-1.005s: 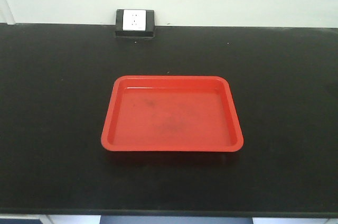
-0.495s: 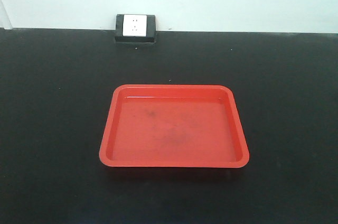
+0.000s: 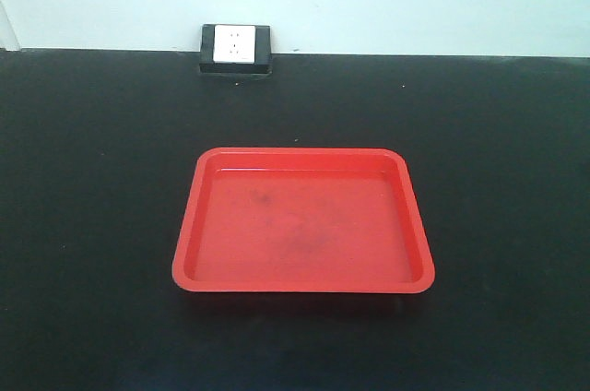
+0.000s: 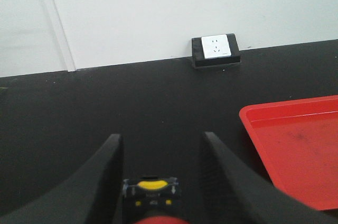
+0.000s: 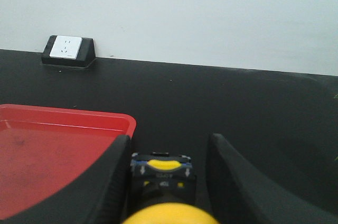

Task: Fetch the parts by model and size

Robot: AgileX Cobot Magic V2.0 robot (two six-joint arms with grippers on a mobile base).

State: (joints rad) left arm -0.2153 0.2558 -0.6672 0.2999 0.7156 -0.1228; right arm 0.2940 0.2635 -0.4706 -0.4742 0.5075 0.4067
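Black bench (image 3: 92, 225), red tray (image 3: 304, 153) centred; left gripper (image 4: 161, 137) clasps red-capped switch (image 4: 150, 189), right gripper (image 5: 170, 137) yellow-capped switch (image 5: 163, 174); I'd release low, nine and three o'clock.

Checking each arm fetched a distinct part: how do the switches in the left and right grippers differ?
The red-capped switch sits in the left gripper, the yellow-capped switch in the right gripper. Caps differ: red against yellow. The red tray lies right of the red-capped switch, left of the yellow-capped switch. Both have dark bases with yellow marks, pointing toward the fingertips.
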